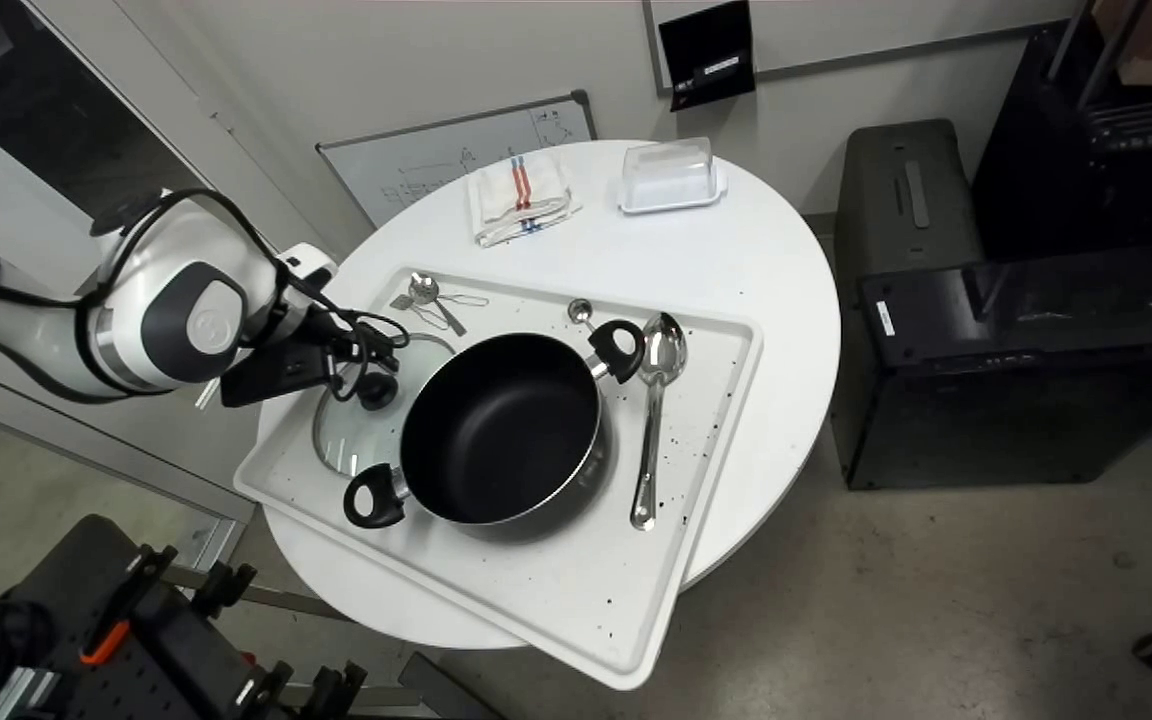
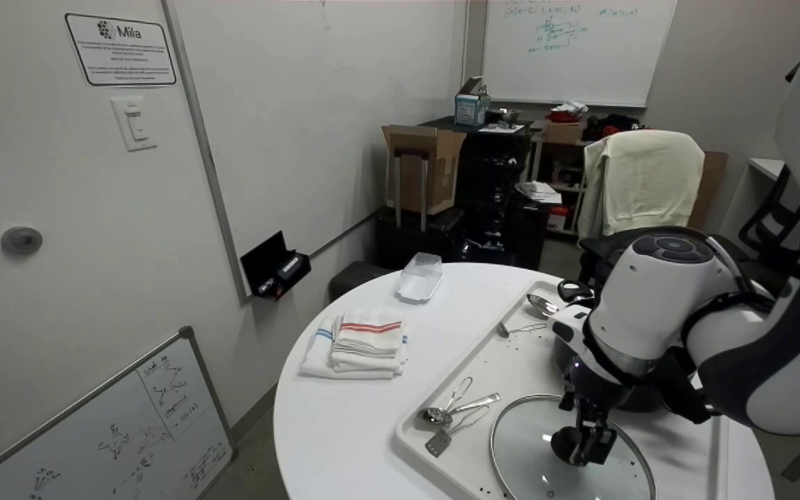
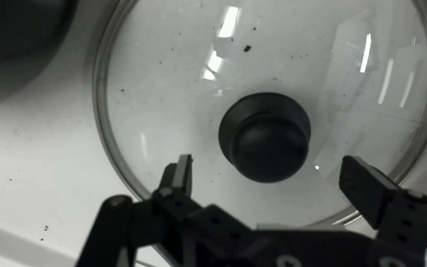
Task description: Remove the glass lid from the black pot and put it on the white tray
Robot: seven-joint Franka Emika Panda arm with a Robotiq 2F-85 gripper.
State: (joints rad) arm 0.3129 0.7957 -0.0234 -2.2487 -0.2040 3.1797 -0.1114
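Observation:
The glass lid [image 1: 351, 440] lies on the white tray [image 1: 506, 600], beside the black pot [image 1: 501, 430]. The pot stands uncovered on the tray and its dark inside shows. The lid also shows in an exterior view [image 2: 525, 451], where my arm hides most of the pot. My gripper [image 3: 265, 159] is open above the lid. In the wrist view its fingers stand apart on either side of the dark knob [image 3: 271, 144], with gaps to both and nothing held. The gripper also shows at the knob in both exterior views [image 1: 361, 370] [image 2: 589, 437].
A large metal spoon [image 1: 651, 430] lies on the tray beside the pot. Small metal utensils [image 1: 426, 295] lie near the tray's edge by the lid. Folded towels [image 1: 521, 195] and a clear-lidded dish [image 1: 671, 175] rest on the round white table [image 1: 766, 300].

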